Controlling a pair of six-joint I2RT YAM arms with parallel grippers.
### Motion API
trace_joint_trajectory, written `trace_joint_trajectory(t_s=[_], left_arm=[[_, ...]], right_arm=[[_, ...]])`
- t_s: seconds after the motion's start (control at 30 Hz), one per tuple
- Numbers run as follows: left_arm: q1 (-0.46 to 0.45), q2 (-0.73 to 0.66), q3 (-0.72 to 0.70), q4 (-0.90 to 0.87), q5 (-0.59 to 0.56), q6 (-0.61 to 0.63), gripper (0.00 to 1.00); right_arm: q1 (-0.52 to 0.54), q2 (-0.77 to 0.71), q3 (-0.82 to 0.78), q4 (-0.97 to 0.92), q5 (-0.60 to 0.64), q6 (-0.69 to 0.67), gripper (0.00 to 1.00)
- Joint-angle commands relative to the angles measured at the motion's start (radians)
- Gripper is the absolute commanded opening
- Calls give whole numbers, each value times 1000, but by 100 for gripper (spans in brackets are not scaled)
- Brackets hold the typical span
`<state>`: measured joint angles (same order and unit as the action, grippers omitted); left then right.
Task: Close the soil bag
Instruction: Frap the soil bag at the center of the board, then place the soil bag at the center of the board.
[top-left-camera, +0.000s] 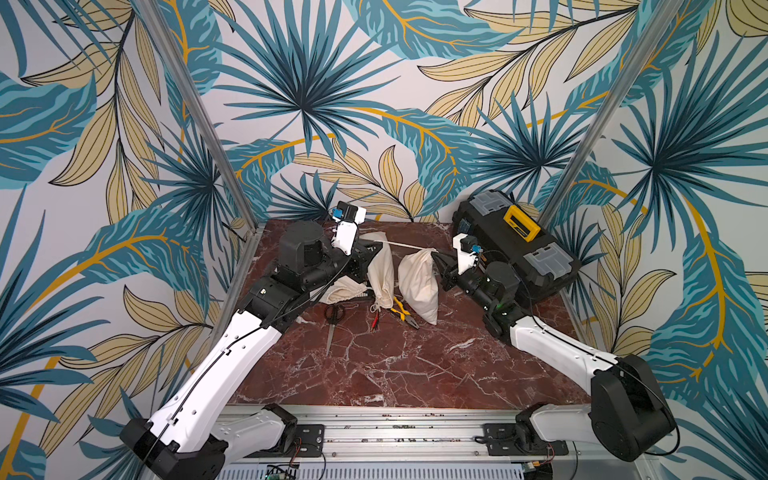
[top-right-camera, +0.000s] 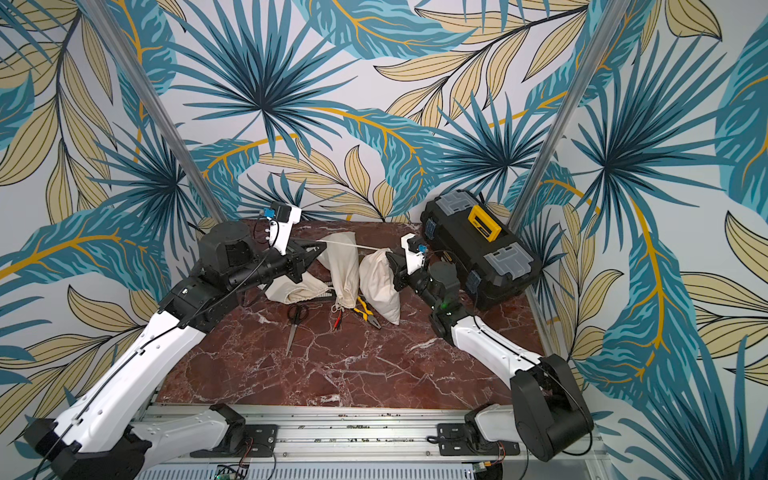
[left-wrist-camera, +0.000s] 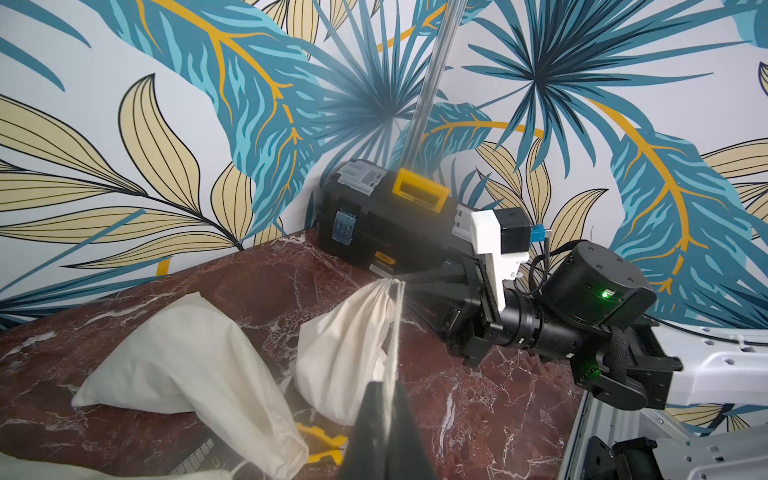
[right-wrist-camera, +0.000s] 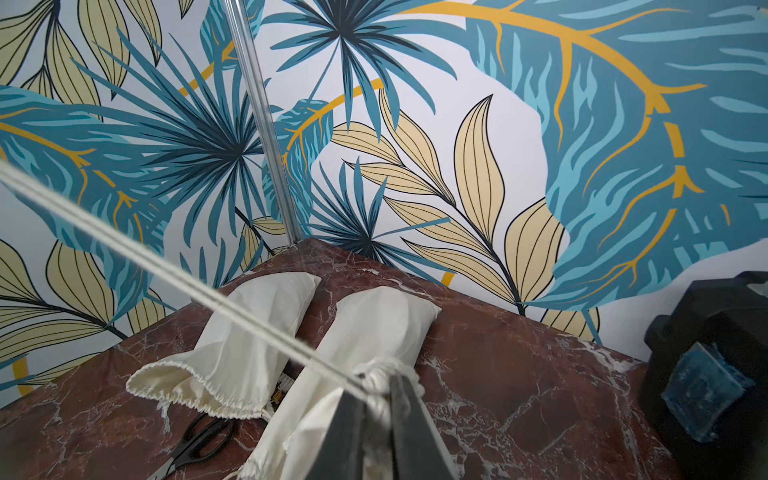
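— Cloth is gathered tight at the neck (right-wrist-camera: 380, 372) of the bag (top-left-camera: 419, 286), it seems. Where is the bag lying?

— On the table (top-left-camera: 395, 365), toward the back, between a second bag (top-left-camera: 381, 270) and the right gripper (top-left-camera: 435, 257), with pliers (top-left-camera: 401, 312) just beside it. The neck is clenched by that gripper. The cord (top-left-camera: 405, 246) is pinched in the left gripper (top-left-camera: 379, 246) and is stretched taut between the two.

— What could be spoiled from here?

— If more pull is given, the cord may be slipped through the left jaws, since so thin a line is held by so little. The neck could also be dragged out of the right jaws, and the bag would then be tipped onto the second bag or the pliers. And if the cord is let go carelessly, the mouth may be loosened, though a knot can be made out.
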<state>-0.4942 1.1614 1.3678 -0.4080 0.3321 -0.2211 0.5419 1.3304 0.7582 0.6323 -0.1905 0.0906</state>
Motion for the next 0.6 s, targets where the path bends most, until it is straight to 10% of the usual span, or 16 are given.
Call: trace_joint_trajectory(t_s=[0.0,0.33,0.57], left_arm=[[40,-117,15,297,-20,-30,0],[0,38,-156,354,-22,-33,0],[185,-38,-177,423,35,-159,0]], right_arm=[[-109,-14,-33,-352,298,12,7],[-163,-223,53,-490,425,-61,0],[-326,-257,-72,-501,433,-19,0]])
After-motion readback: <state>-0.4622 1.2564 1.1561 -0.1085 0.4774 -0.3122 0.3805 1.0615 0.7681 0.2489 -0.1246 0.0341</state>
